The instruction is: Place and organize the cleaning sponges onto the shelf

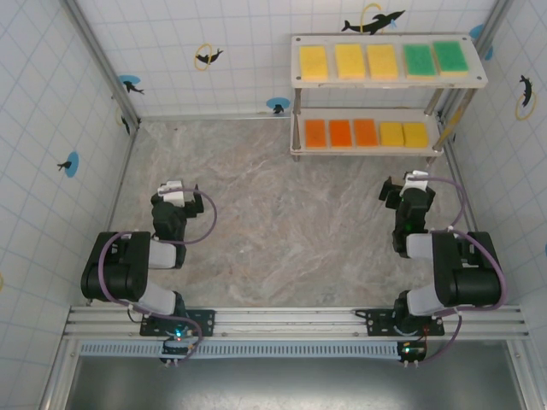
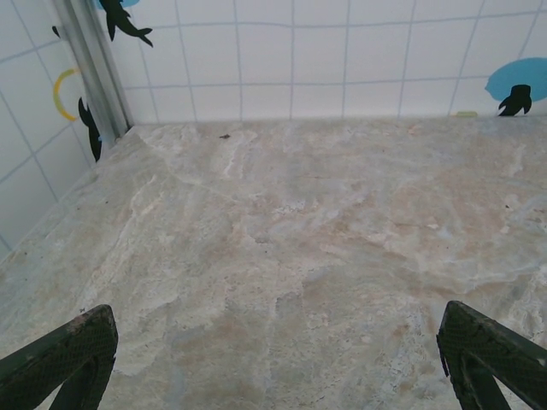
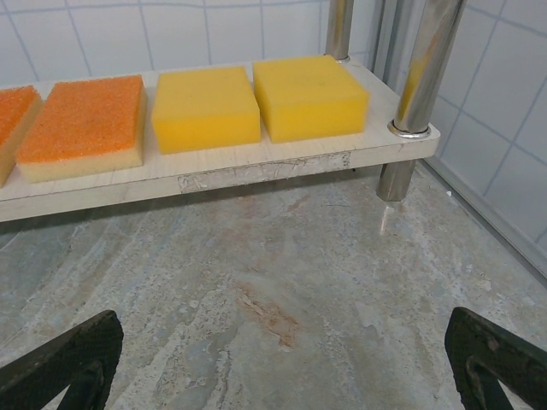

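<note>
Spread wide and empty at both right gripper (image 3: 282, 363) and left gripper (image 2: 273, 354), low over the marbled stone table (image 1: 282, 213). At twelve o'clock from the right one, orange, yellow and green rectangular foam cleaning sponges (image 1: 352, 61) in rows on the pale two-tier metal-legged shelf (image 1: 393, 83). Seemingly finished; stay clear of the boards, nudge only crooked blocks.

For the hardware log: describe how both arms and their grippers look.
The left arm and right arm are chunky black housings joined by pale grey link sections, each looped by a purple-grey cable. The left gripper and right gripper each carry a white block on top. Their fingers are greenish-black with a cross-hatched surface.
</note>
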